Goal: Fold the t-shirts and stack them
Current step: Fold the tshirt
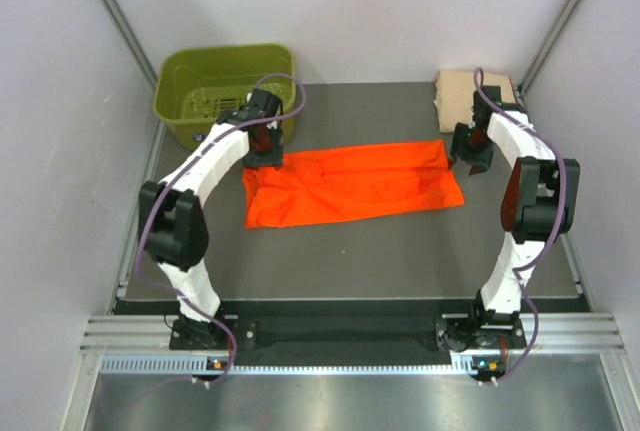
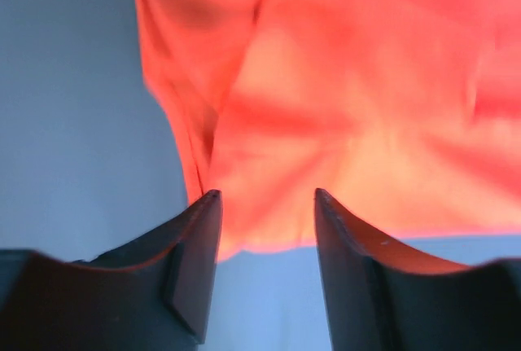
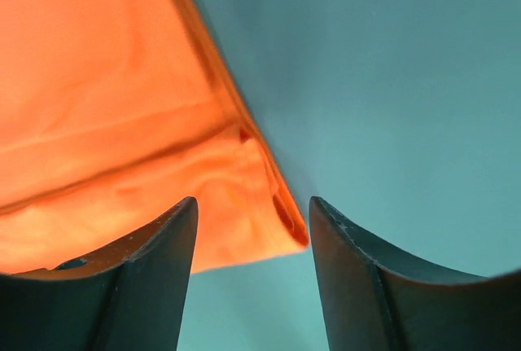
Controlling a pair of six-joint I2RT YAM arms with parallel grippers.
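– At the far left corner, what does the basket [image 1: 228, 50] hold?

– Its olive-green walls and slotted floor are all that shows inside it. Neither shirt is in it.

– So where are the shirts?

– The orange t-shirt [image 1: 350, 186] lies flat on the dark table [image 1: 350, 261], folded into a long band across the middle and close in front of the basket. The peach-tan t-shirt [image 1: 458, 91] sits folded at the far right corner, partly hidden behind the right arm.

– And the claws?

– From above, the left gripper [image 1: 264, 158] hangs over the band's far left corner and the right gripper [image 1: 468, 159] sits just off its right end, but that view cannot settle how the jaws stand. The wrist cameras do. The left gripper [image 2: 267, 196] has its fingers spread, with the edge of the orange t-shirt [image 2: 342, 107] lying loose below the gap. The right gripper [image 3: 252, 204] is spread as well, over a corner of the orange t-shirt [image 3: 106, 123]. Neither is clamped on anything.

– How does the cloth look up close?

– Bright, soft and creased. The left wrist view shows folds fanning out across the cloth. The right wrist view shows a stitched hem along the edge and layers doubled at the corner. The top view shows only a few long wrinkles.
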